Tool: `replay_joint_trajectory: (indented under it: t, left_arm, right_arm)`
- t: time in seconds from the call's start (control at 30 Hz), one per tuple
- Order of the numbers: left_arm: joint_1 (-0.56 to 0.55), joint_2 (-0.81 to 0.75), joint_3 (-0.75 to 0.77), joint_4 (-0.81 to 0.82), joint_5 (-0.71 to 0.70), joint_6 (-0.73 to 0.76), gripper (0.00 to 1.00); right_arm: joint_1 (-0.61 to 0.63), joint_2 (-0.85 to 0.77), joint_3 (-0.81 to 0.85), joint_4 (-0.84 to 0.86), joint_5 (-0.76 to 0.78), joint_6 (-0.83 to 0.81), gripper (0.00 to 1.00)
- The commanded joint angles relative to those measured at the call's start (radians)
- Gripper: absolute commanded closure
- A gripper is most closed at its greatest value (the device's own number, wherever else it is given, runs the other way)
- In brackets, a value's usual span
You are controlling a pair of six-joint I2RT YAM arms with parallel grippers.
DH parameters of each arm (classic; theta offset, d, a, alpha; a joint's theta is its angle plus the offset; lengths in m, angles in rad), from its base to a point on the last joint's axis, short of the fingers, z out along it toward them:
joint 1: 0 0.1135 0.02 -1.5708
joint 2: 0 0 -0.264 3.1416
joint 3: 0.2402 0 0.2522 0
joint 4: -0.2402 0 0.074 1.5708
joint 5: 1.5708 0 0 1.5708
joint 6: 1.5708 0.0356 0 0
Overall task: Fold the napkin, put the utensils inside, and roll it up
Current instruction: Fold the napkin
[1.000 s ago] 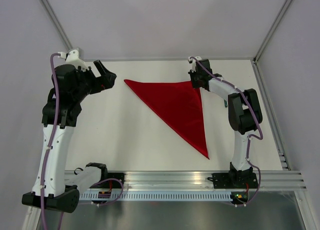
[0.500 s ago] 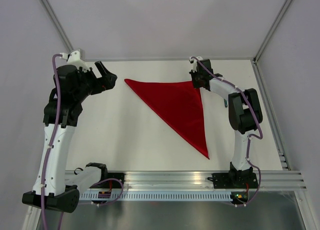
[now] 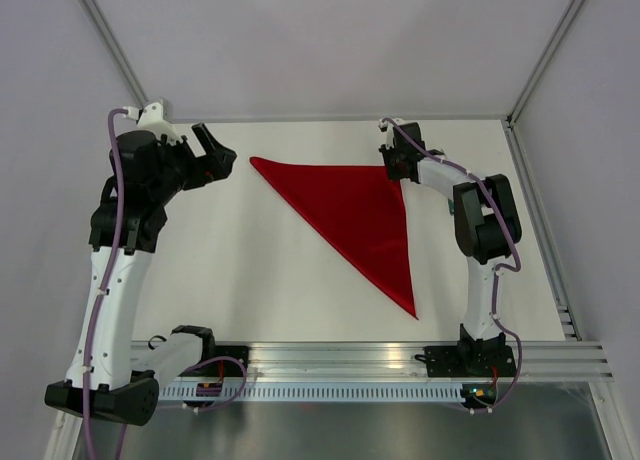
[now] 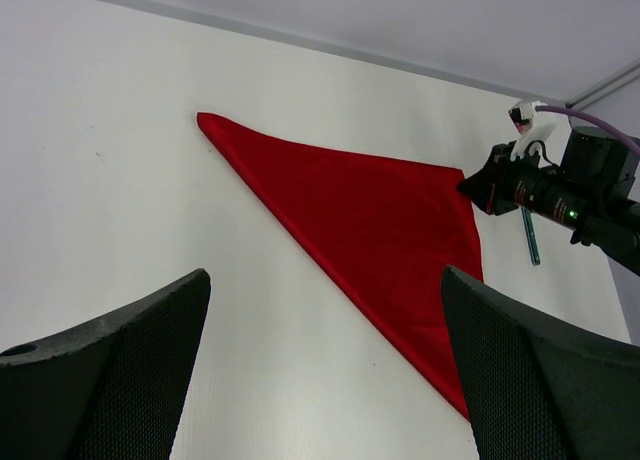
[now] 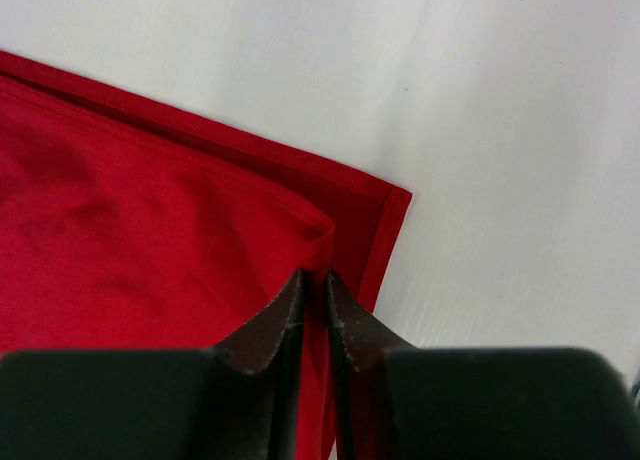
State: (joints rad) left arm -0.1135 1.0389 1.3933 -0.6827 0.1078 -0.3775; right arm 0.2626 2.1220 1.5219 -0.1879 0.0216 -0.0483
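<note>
**Item 1. Plain bright red thin fabric napkin** (image 3: 365,215)
- It is folded into a two-layer triangle and lies flat on the white table top (image 3: 280,280).
- One straight edge runs from the right gripper's tips across toward the left gripper.
- A second edge runs from the same tips back toward the arm bases. It ends in a sharp point near the silver aluminium rail (image 3: 350,352).
- The long diagonal edge joins those two far points.
- At the corner beneath the right gripper, the upper layer sits slightly inside the lower one, so a narrow hemmed border of the lower layer shows.

**Item 2. Right gripper** (image 5: 317,280)
- This is a black two-finger tool, aimed down at the napkin's square corner.
- Its fingertips (image 5: 285,315) stand almost together, with only a thin slit between them.
- The corner of the upper layer lies right at the tips, and red cloth shows in the slit.
- Whether the tips pinch the cloth cannot be told.

**Item 3. Left gripper** (image 3: 215,148)
- The black textured fingers are spread wide and nothing is between them.
- The napkin lies ahead of it. The nearest sharp corner of the cloth is apart from both fingers.

**Item 4. Thin dark teal stick** (image 4: 529,238)
- It lies on the table top just beside the right arm, on the side away from the napkin.
- It is too small to tell what it is.
</note>
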Motion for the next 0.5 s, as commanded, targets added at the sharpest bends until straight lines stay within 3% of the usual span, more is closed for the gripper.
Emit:
replay_joint_trajectory:
  t: [0.0,0.1,0.2,0.47]
  left_arm:
    - [0.002,-0.008,-0.016,0.034,0.018,-0.034,0.0]
    - [0.002,-0.011,-0.025,0.038,0.018,-0.034,0.0]
    - [0.002,-0.011,-0.031,0.044,0.023,-0.034,0.0]
    - [0.002,-0.033,-0.075,0.077,0.046,-0.04,0.0]
  right_arm:
    - [-0.006,0.007,0.038,0.013,0.021,0.008,0.79]
    - [-0.01,0.009,0.055,0.004,0.031,0.008,0.63]
    - [-0.019,0.0,0.081,-0.015,0.031,0.008,0.55]
    - [-0.114,-0.108,0.075,-0.119,-0.011,0.008,0.49]
